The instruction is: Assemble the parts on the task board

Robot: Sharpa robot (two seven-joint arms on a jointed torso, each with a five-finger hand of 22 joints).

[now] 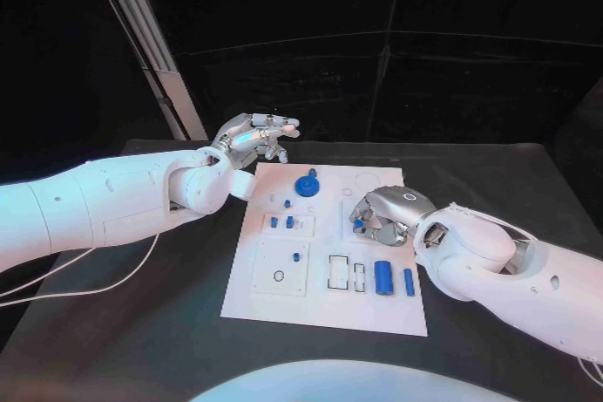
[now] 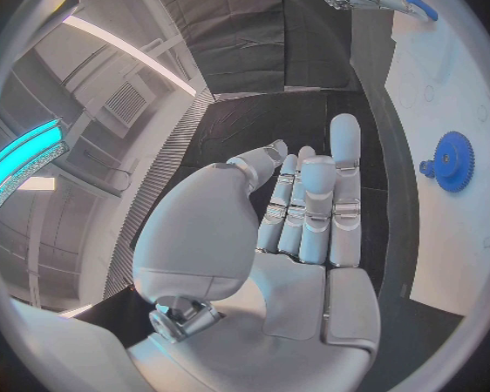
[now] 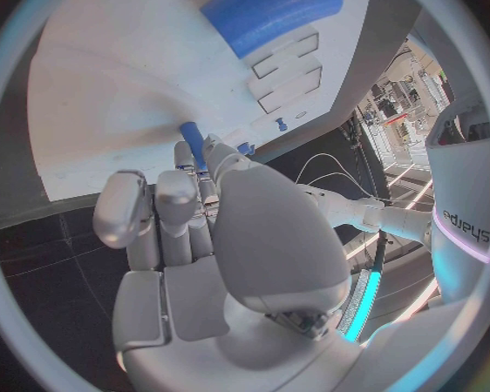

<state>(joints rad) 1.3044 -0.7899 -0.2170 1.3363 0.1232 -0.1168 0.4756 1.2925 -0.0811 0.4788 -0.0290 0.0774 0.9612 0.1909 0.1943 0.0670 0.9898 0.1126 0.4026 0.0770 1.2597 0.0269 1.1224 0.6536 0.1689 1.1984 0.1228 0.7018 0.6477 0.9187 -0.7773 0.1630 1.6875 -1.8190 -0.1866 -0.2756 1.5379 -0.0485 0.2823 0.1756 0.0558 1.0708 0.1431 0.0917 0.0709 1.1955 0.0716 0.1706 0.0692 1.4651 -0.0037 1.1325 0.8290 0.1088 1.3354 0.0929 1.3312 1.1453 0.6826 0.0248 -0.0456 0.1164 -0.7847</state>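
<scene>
right hand (image 1: 381,217) mid-frame pinching small blue peg (image 3: 192,139) | left hand (image 1: 256,135) upper left, empty, fingers loosely apart | peg likely light, stiff, slippery; grip its shaft

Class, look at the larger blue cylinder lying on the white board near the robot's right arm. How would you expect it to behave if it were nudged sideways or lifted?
The blue cylinder lies on its round side, so a sideways nudge would probably roll it. It looks smooth, so it may slip between fingers. It looks rigid, unlikely to bend.
</scene>
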